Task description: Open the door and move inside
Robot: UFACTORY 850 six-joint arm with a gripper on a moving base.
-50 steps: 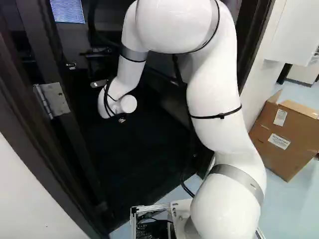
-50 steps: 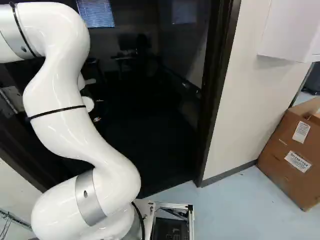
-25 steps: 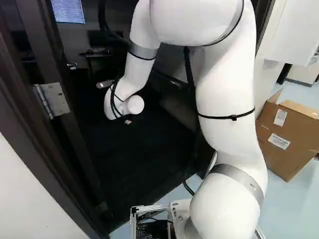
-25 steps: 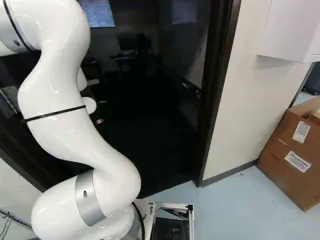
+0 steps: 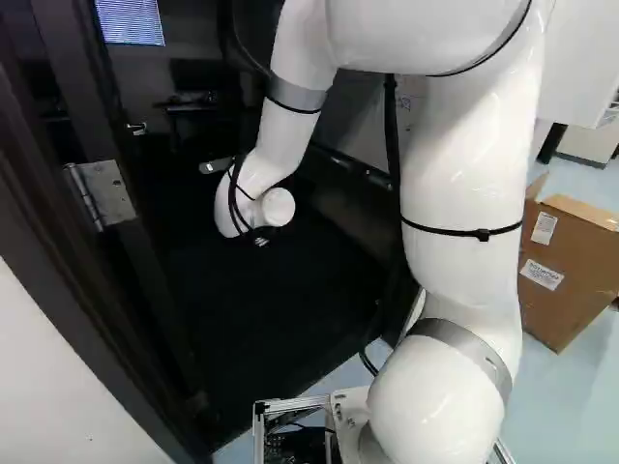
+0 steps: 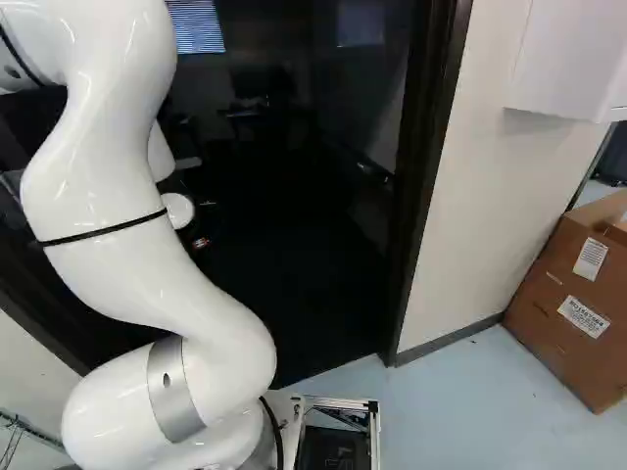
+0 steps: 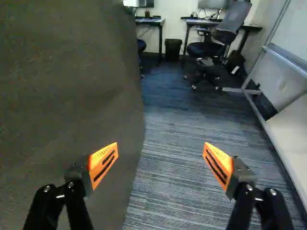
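Note:
In the left base view the gripper (image 5: pixel 261 240) hangs beyond the doorway, mostly hidden by the white wrist; a glint of it shows. From the wrist, the gripper (image 7: pixel 160 165) has its orange pads wide apart, with nothing between them. A large dark surface, seemingly the door (image 7: pixel 72 86), fills the space close beside and behind one finger; contact cannot be told. A metal hinge (image 5: pixel 108 191) shows at the left of the left base view, the door standing open inward. A small metallic part (image 5: pixel 138 128), perhaps the handle, lies past it.
The dark door frame (image 6: pixel 421 186) meets a white wall (image 6: pixel 475 186); a cardboard box (image 6: pixel 578 294) stands right of it. Inside, the wrist view shows striped carpet (image 7: pixel 172 143), a chair (image 7: pixel 211 48), desks, a bin (image 7: pixel 173 49) and a metal-framed white panel (image 7: pixel 288 72) along one side.
My arm has swung rightward in the left base view, its wrist shifting right and slightly down. The base, door hinge and frame have not moved.

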